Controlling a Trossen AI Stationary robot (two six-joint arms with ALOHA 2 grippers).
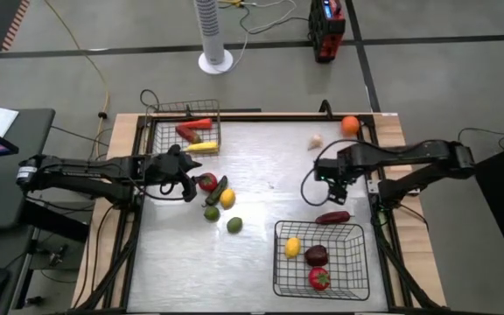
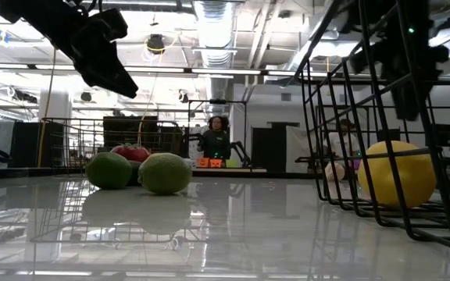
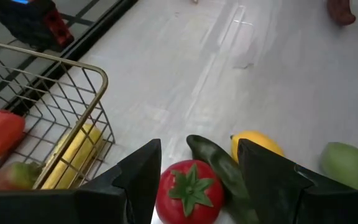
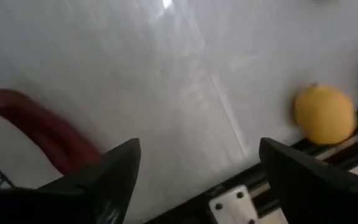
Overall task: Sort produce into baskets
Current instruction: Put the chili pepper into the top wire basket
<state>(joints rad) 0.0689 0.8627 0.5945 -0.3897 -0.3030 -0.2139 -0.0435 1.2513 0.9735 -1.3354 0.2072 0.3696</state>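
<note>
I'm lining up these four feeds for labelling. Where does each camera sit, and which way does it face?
High view: overhead, straight down; both arms, black basket, silver basket.
Low view: tabletop level, facing the room; two limes, basket wires.
Left wrist view: past the open left gripper at a tomato.
Right wrist view: past the open right gripper at a maroon pepper.
Shared: the tomato also shows from overhead.

Our left arm reaches in from the table's left side, stretched almost level toward the middle, and its dark two-finger left gripper [image 1: 192,181] is held well above the table with the fingers [image 3: 138,171] parted. Our right arm bends in from the right edge; its black right gripper [image 1: 339,178] points downward, fingers [image 4: 114,168] spread wide apart.
</note>
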